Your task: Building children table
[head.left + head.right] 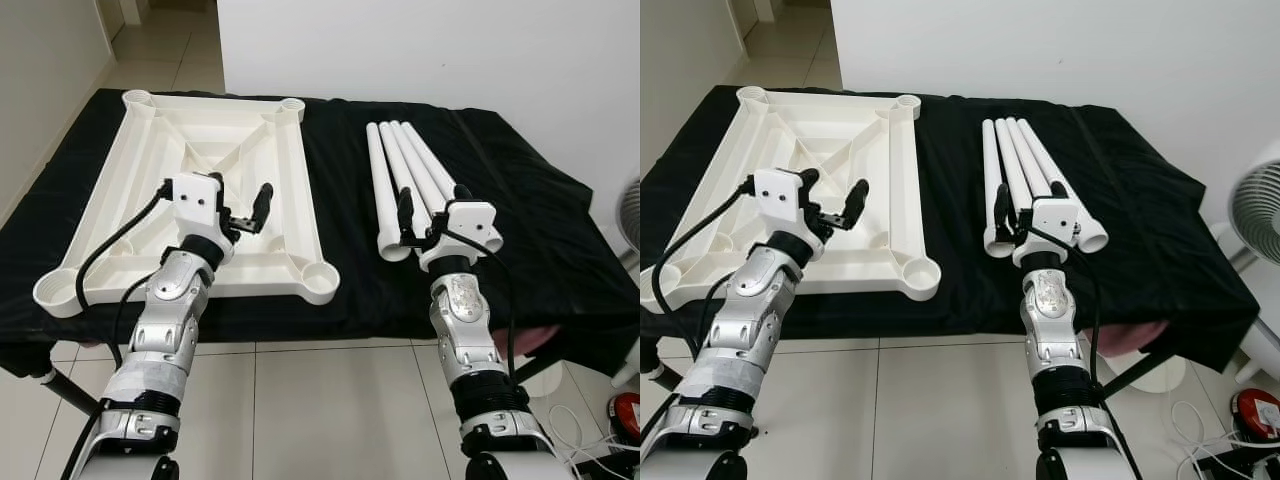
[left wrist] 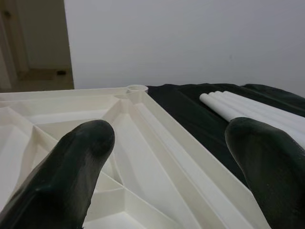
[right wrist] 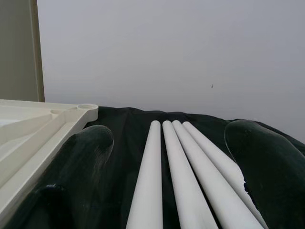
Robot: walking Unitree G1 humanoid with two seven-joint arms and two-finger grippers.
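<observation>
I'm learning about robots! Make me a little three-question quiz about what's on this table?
1. How many white legs lie on the black cloth?
2. True or false: the white tabletop lies upside down, ribs showing.
3. Which end effector hovers at the legs' near ends: A) left end effector B) right end effector?

Key: 1. Four. 2. True. 3. B; both end effectors are open and hold nothing.

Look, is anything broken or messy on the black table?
Nothing stands out. The white plastic tabletop lies flat, underside up, on the black cloth. Four white plastic leg tubes lie neatly side by side. Both open grippers, left and right, hold nothing.
</observation>
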